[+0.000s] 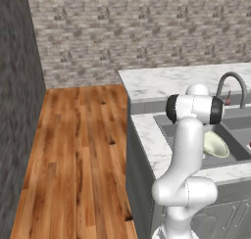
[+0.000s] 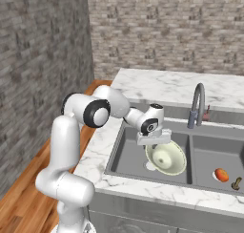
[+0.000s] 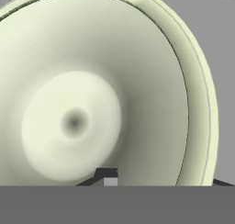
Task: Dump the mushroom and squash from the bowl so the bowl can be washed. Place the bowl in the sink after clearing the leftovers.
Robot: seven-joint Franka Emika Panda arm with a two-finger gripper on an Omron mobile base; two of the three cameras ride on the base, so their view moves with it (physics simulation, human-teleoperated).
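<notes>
The round pale greenish-white glossy bowl [image 2: 166, 157] looks empty and hangs tilted in the left basin of the dark grey two-basin sink [image 2: 125, 155], its rim apparently pinched by the jaws; dumping seems done, release remains

bowl [image 3: 92, 94]: rim cut off left, top | gripper [image 2: 153, 140]: fingertips hidden behind bowl | sink [image 1: 235, 135]: right basin cropped, arm covers left
</notes>
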